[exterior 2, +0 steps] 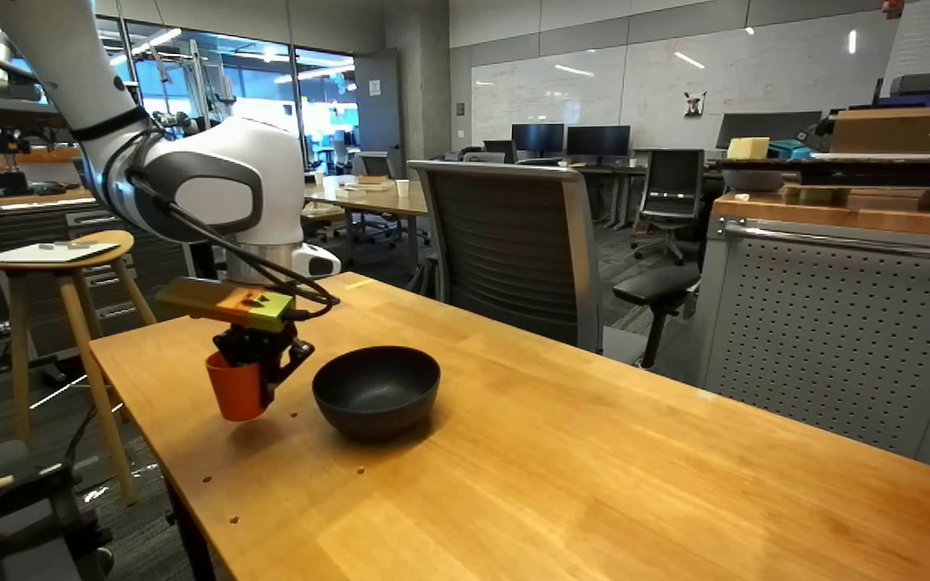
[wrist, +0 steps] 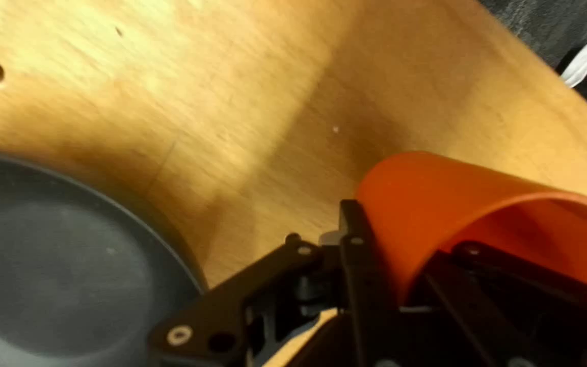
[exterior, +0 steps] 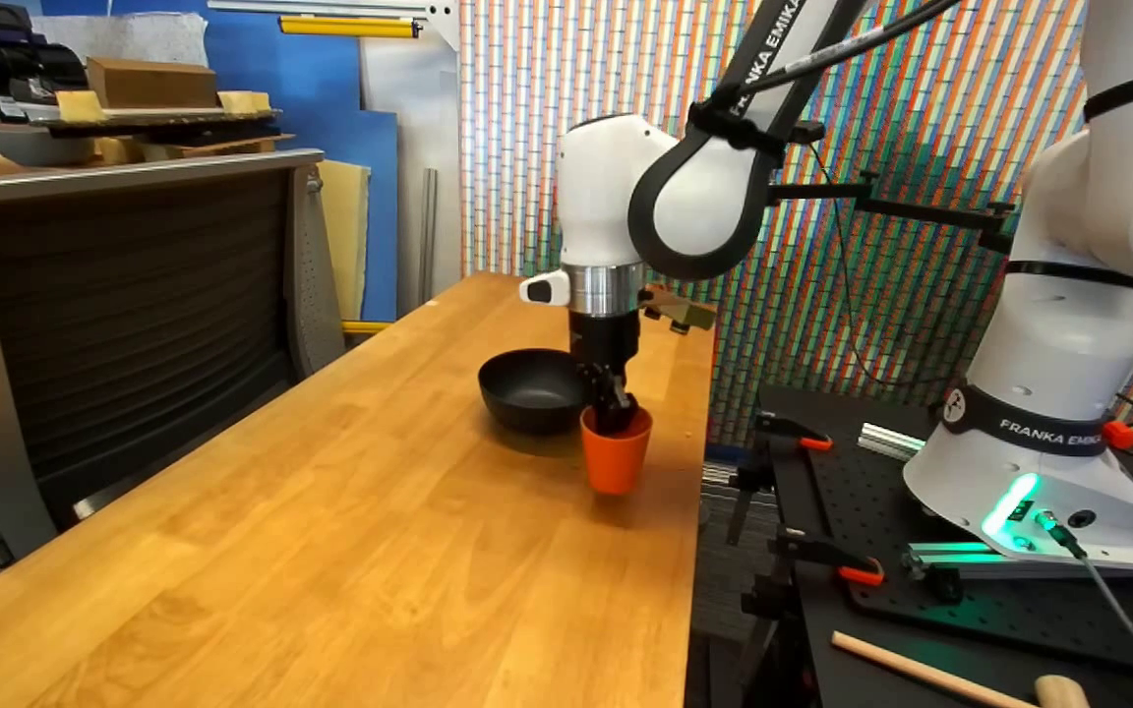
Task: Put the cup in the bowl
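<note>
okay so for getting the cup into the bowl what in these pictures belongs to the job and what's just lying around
Belongs to the job:
orange cup, held by its wall
black bowl, its destination
pincer, gripping the orange cup

Just lying around:
wooden rod
flat white board on a wooden stool
brown box between pale yellow blocks

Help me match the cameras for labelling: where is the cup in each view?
In an exterior view: cup, just right of centre, lower half.
In an exterior view: cup, left of centre, lower half.
In the wrist view: cup, right side, reaching the edge.
Shared landmark: bowl, in all three views.
</note>
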Tool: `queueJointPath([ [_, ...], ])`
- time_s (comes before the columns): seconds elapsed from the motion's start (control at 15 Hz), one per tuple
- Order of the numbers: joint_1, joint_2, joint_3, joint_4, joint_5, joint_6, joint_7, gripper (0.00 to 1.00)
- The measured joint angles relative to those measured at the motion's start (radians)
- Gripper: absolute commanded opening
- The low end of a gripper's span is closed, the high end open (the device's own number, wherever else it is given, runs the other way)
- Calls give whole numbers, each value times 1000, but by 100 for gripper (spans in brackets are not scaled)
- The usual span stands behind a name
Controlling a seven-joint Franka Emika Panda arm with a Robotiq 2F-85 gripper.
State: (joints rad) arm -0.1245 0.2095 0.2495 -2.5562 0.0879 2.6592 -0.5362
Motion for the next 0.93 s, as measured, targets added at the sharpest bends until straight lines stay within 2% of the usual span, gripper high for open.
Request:
queueJointPath([
  [0.2, -41, -146, -27, -51, 166, -40, -134, 5],
  [0.33, -39, -248, -96, -71, 187, -45, -161, 4],
  [0.53, -23, -355, -195, -86, 152, -20, -167, 4],
  [0.73, 17, -352, -241, -90, 126, 20, -159, 4],
  [0.93, 81, -286, -249, -99, 138, 82, -147, 4],
])
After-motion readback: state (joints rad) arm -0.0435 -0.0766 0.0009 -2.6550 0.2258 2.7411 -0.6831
